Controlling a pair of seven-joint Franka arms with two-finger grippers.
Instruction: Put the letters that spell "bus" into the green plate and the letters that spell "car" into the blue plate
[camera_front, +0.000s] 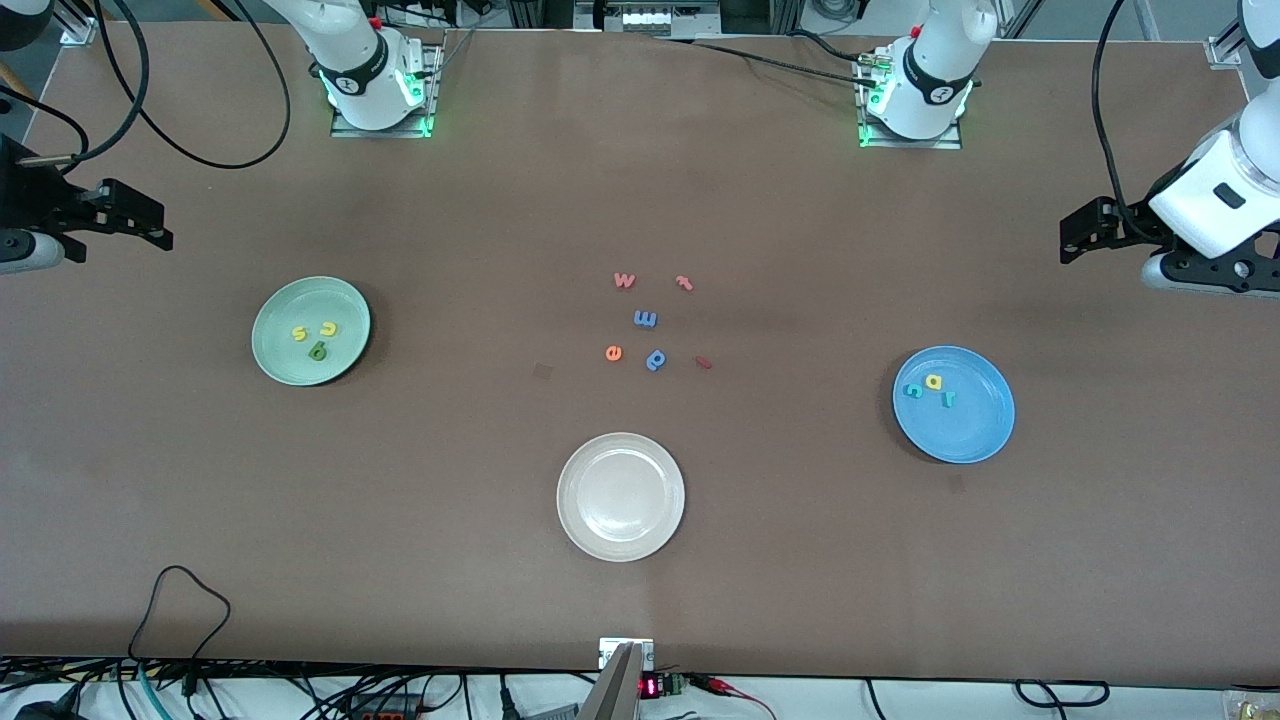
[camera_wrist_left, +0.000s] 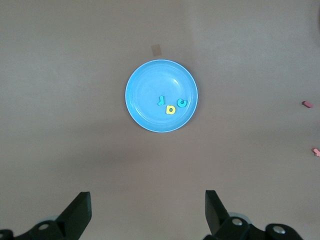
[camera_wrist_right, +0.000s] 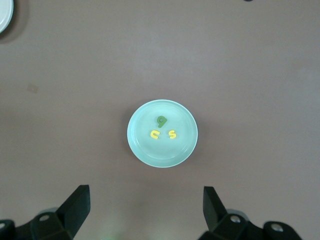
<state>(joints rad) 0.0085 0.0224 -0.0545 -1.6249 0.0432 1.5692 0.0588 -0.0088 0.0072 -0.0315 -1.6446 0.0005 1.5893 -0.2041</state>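
green plate (camera_front: 350, 345) sits twd the right arm's end of the table w/ dark green b (camera_front: 318, 350), yellow u (camera_front: 327, 328) and yellow s (camera_front: 299, 334) in it, b at 6 o'clock of the other two in front view. blue plate (camera_front: 975, 425) sits twd the left arm's end, holding teal c (camera_front: 912, 390), yellow a (camera_front: 934, 381) and teal r (camera_front: 947, 399), all in its 10 o'clock part. white plate (camera_front: 621, 540) lies nearest the front camera, leftover letters (camera_front: 645, 319) at its 12 o'clock. left gripper (camera_wrist_left: 148, 212) hangs high over the table's end by blue plate, fingers spread, holding nothing. right gripper (camera_wrist_right: 146, 210) waits high over the other end, fingers spread, holding nothing.
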